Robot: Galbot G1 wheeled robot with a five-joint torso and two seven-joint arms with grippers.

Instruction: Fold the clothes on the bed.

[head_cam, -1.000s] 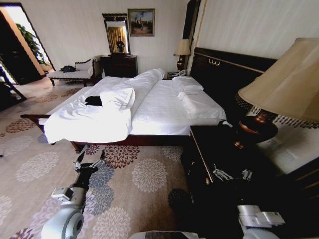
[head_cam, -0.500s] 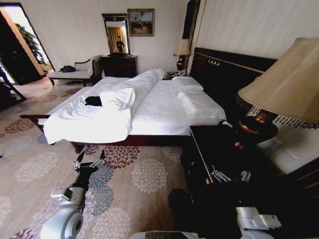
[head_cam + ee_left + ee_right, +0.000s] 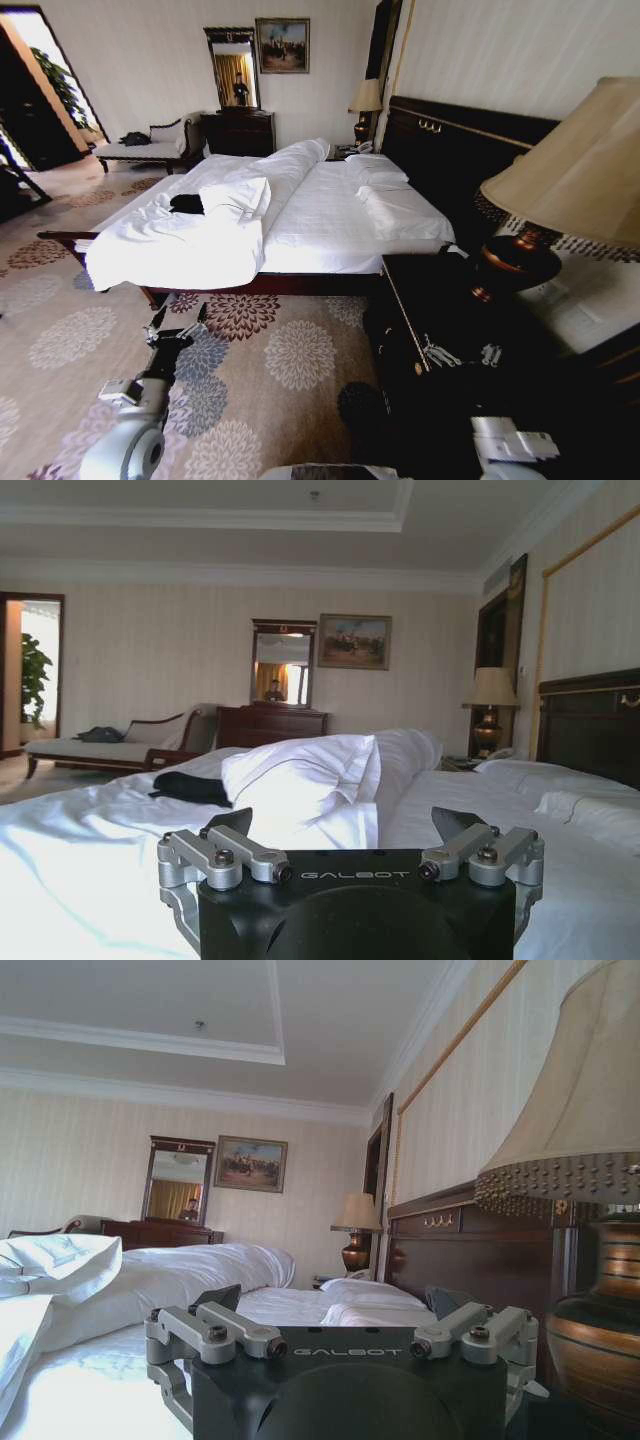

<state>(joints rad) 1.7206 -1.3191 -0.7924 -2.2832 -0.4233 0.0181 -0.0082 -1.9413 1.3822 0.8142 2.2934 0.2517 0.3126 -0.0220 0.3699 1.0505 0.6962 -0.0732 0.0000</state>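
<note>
Black T-shirt (image 3: 187,203) lies bunched on the bed (image 3: 330,215), left-centre of the head frame, on the white duvet at the bed's left part, just beside a folded-back white duvet lump (image 3: 238,196). Print not readable. In my left wrist view the shirt (image 3: 192,787) is a dark flat heap, left of middle, to the left of the same white lump.

Bed fills the middle of the head frame, white sheets, pillows (image 3: 378,168) near the dark headboard (image 3: 460,140) at upper right. Duvet is rumpled and hangs over the near left corner.

My left gripper (image 3: 178,326) is lower left in the head frame, above the flowered carpet (image 3: 290,355), well apart from the bed edge and the shirt. Fingers spread wide, holding nothing; left wrist view shows both fingertips (image 3: 232,821) far apart with the bed between them.

My right gripper (image 3: 462,353) is lower right of the head frame, over the dark nightstand (image 3: 430,300), near the lamp (image 3: 560,190). Its fingers (image 3: 222,1297) are wide too, empty; right wrist view has the lamp base close at the right edge and the headboard behind.

Upper left of the head frame: white-cushioned bench (image 3: 140,148) by the wall, dark dresser (image 3: 240,130) with mirror (image 3: 232,66), framed painting (image 3: 283,44) next to it.
</note>
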